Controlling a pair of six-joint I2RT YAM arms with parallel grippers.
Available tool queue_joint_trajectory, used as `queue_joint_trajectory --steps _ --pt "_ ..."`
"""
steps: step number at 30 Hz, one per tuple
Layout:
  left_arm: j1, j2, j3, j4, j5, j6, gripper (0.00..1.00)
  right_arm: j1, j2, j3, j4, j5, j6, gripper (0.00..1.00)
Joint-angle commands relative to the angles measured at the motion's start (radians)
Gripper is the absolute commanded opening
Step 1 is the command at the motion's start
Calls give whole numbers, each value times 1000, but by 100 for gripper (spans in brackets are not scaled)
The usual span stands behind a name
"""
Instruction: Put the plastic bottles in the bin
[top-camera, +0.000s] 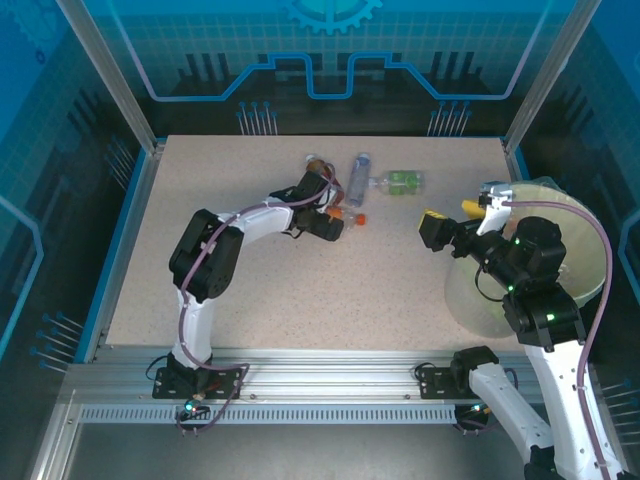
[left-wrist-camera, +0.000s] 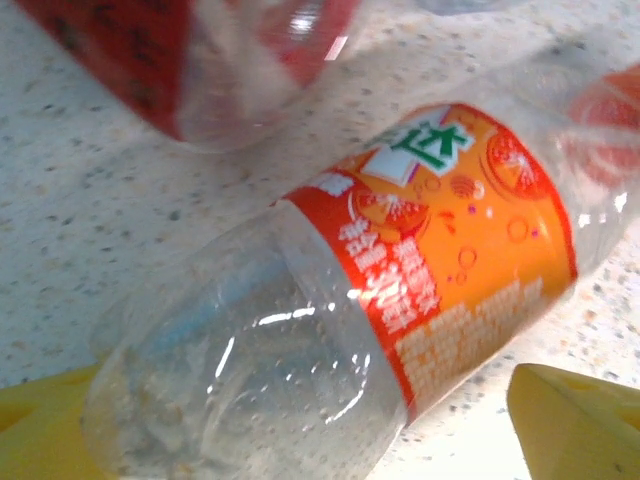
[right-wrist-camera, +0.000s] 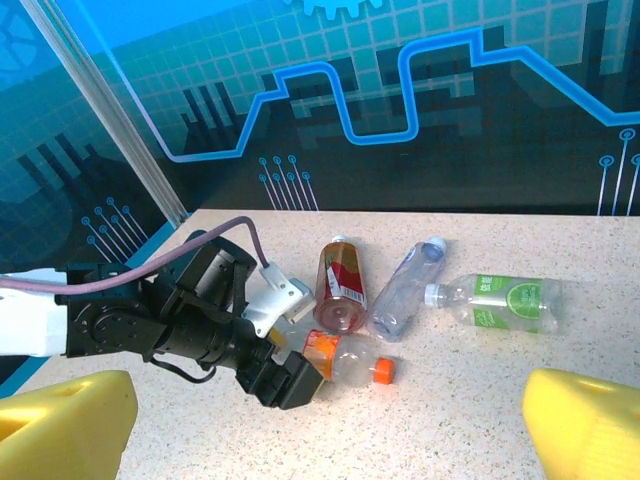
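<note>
Working outward from the near edge, I have the large round pale yellow-green bin (top-camera: 470, 300) at the right side of the speckled desk (top-camera: 250, 300), with my right arm hanging over it. The right tool (right-wrist-camera: 325, 425) sits by the bin's left edge, its yellow fingers wide apart with nothing between them. The arm covers most of the bin's mouth, so I cannot tell what lies inside.

Farther out, near the middle, my left tool (left-wrist-camera: 310, 430) is low over the small clear plastic bottle with the orange label and orange cap (top-camera: 350, 214). It lies on its side on the desk between the two yellow fingers. They stand apart on either side of it, and a gap shows on one side, so I judge it straddled, not clamped.

Just beyond lies a loose far row: a red-labelled bottle (right-wrist-camera: 340, 283) on the left, a plain clear bottle with a blue cap (right-wrist-camera: 405, 290) in the middle and a green-labelled clear bottle (right-wrist-camera: 505, 302) on the right.

I count four bottles on the desk, one bin and two tools. By my reckoning the job is unfinished. All four bottles need carrying right to the bin, and the orange one is the one I am reaching for.
</note>
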Motion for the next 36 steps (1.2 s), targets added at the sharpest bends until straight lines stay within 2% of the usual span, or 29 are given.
queue_joint_trajectory --steps 1,6,14,16,17,18,19,20,21,24,28,32,36 --pt "-22 -2 -19 8 26 62 86 13 -12 29 -5 17 -12 100" --pt "-34 -32 -52 39 -4 18 69 13 -10 23 -4 13 -8 100" --pt "-42 -124 -185 130 -24 -41 51 14 -10 20 -4 11 -5 100" --pt "-44 -159 -220 133 -19 -61 50 14 -9 17 -1 9 -4 100" --pt "-48 -185 -244 141 -16 -69 51 14 -7 16 -2 8 -2 100" --pt "-51 -215 -274 158 -10 -73 58 14 -6 15 -2 6 -3 100" --pt "-51 -239 -299 174 -3 -69 74 14 -6 17 -2 7 -1 100" --pt "-51 -257 -316 186 5 -52 96 14 -4 19 -2 7 -1 100" --pt "-48 -259 -311 174 17 -19 99 14 -4 21 -3 5 -2 100" --pt "-47 -201 -232 95 -10 72 99 14 -5 21 -1 2 3 100" --pt "-46 -102 -124 77 -46 187 99 14 -16 25 -11 5 1 100" --pt "-46 -13 -4 46 -35 263 99 14 -28 34 -29 17 -8 100" --pt "-46 28 44 50 -11 320 99 15 -40 44 -51 28 -19 100"
